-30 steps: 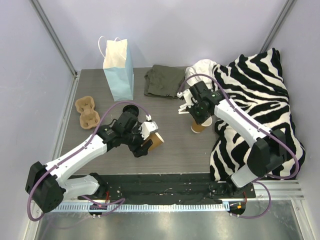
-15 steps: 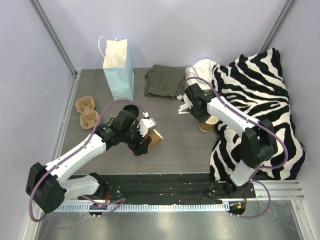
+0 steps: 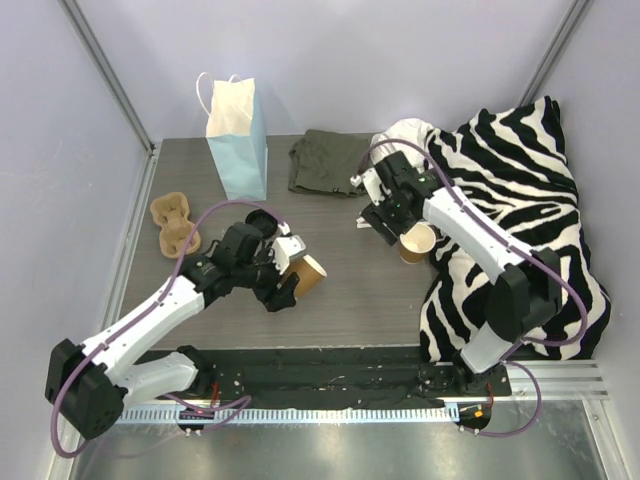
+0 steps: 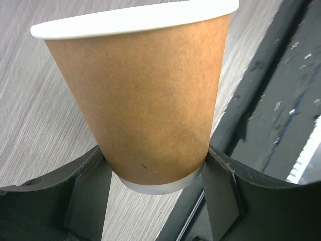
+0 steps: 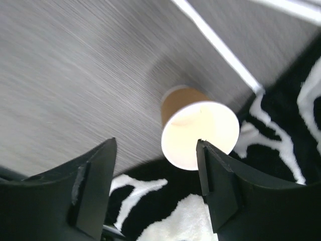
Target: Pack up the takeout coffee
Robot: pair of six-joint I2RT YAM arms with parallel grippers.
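Observation:
My left gripper [image 3: 290, 276] is shut on a lidless tan paper cup [image 4: 145, 100], held tilted low over the table; its fingers [image 4: 93, 181] clamp the cup near its base. A second lidless tan cup [image 3: 417, 243], white inside [image 5: 199, 131], stands upright against the zebra blanket. My right gripper [image 5: 156, 150] hangs open just above that cup and left of it, touching nothing. A round black disc that looks like a lid [image 3: 262, 218] lies beside the left wrist. The takeout coffee is the two tan cups; no cup in view has a lid.
A blue paper bag [image 3: 240, 140] stands upright at the back left. A brown pulp cup carrier [image 3: 175, 222] lies left of the left arm. Olive cloth [image 3: 325, 160] lies at the back middle. The zebra blanket [image 3: 510, 190] and a white cloth [image 3: 405, 133] cover the right side.
My right gripper carried its cup right to the blanket's edge, let it go and opened. The left arm shifted slightly with its cup still held.

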